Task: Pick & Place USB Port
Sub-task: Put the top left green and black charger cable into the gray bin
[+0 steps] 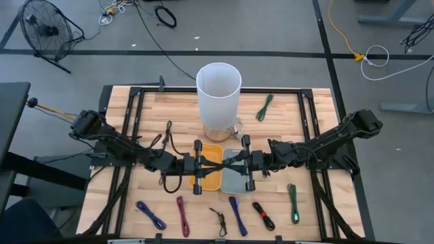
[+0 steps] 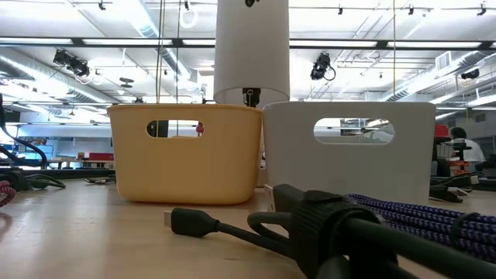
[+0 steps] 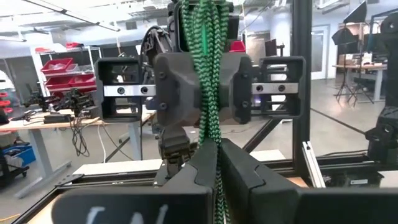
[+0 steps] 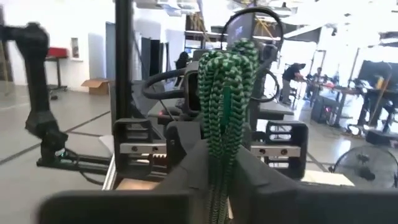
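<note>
A green braided cable (image 3: 207,93) hangs in a bundle where the 2 grippers meet above the yellow bin (image 1: 209,177) and the grey bin (image 1: 234,180) at the table's (image 1: 312,129) middle. The left gripper (image 1: 197,166) is clamped on it from one side and the right gripper (image 1: 247,163) is clamped on it from the other. The white cylinder (image 1: 218,95) stands just behind the bins, other cables line the near edge, including a blue cable (image 1: 236,215), and bare wood lies open towards the far corners.

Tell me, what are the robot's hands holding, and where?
Both the left hand and the right hand pinch one green braided cable, bundled in loops, between them above the bins. Both grip the bundle close together, partway along its length.
</note>
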You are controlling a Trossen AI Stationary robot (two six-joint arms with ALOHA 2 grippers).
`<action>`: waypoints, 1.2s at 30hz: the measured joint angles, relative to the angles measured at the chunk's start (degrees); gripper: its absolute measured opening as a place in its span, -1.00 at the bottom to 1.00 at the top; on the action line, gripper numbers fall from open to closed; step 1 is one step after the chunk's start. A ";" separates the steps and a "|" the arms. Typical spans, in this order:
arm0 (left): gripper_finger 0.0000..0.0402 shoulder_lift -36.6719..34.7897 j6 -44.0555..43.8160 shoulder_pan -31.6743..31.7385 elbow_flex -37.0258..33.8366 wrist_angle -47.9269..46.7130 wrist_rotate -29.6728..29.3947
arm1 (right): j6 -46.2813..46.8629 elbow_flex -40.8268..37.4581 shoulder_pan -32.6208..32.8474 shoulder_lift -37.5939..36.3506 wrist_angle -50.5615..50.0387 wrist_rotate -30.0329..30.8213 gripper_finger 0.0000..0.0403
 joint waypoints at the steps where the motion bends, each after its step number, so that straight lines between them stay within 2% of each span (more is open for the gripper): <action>1: -0.91 0.00 0.02 -0.02 0.00 -0.04 -0.03 | 0.07 0.00 0.03 0.00 -0.06 -0.12 -0.90; 6: -0.89 -0.06 1.23 0.08 0.00 -0.62 -1.24 | 1.62 0.00 0.82 -1.88 -4.68 7.20 -0.95; 14: -0.88 -1.88 7.49 -1.12 -0.02 -1.36 -8.39 | 6.94 0.02 2.21 -8.29 -17.16 17.66 -0.95; 16: -0.88 -2.17 8.01 -1.77 -0.02 -1.04 -9.83 | 10.18 0.00 2.22 -9.37 -21.19 19.84 -0.95; 18: -0.88 -2.93 8.72 -2.60 0.00 -1.07 -12.07 | 13.86 -0.09 2.52 -9.31 -24.29 19.26 -0.95; 22: -0.88 -2.93 11.94 -4.02 0.00 -1.25 -15.79 | 21.96 -0.57 3.08 -9.31 -34.02 23.83 -0.96; 29: -0.87 -2.97 14.14 -5.90 0.00 -0.82 -20.70 | 35.98 -7.16 4.14 -7.37 -27.29 21.32 -0.96; 36: -0.87 -2.95 13.52 -6.80 0.00 -0.64 -21.18 | 47.48 -14.80 4.98 -6.50 -19.75 21.88 -0.96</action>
